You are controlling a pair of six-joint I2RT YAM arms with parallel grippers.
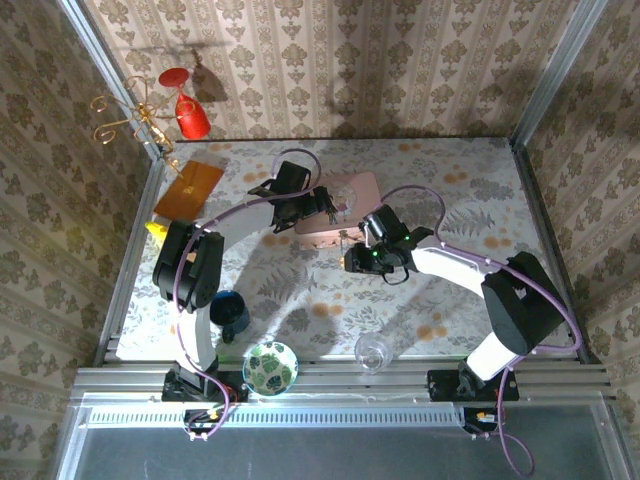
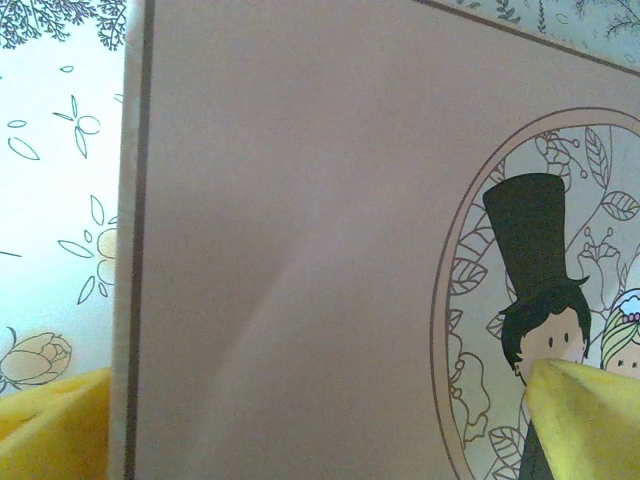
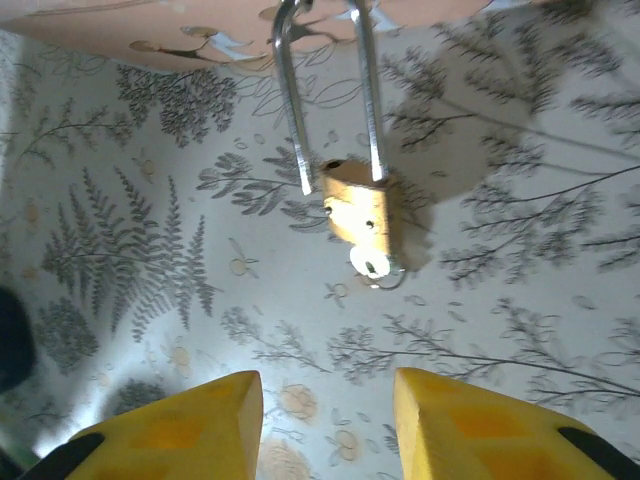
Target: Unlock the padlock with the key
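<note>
right end effector [image 3: 322, 385] sits closest in its wrist view, yellow fingers [image 3: 190, 430] apart, released, nothing between them. just past the tips the padlock [image 3: 362, 215] lies on the fern-print surface [image 3: 520, 330]. it has a brass-coloured body and a silver shackle. one shackle leg sits in the body, the other ends free beside the body's top, so it reads unlocked. the shackle's bend reaches the near edge of the pink box [image 3: 120, 20]; what it hooks there cannot be told. a small pale piece with a wire ring, likely the key [image 3: 368, 265], sits at the body's lower end. in the top view the box lies mid-surface, toward the far edge. left end effector [image 2: 320, 420] is released, spread wide over the box lid, with one finger [image 2: 50, 430] past the lid's left edge.
</note>
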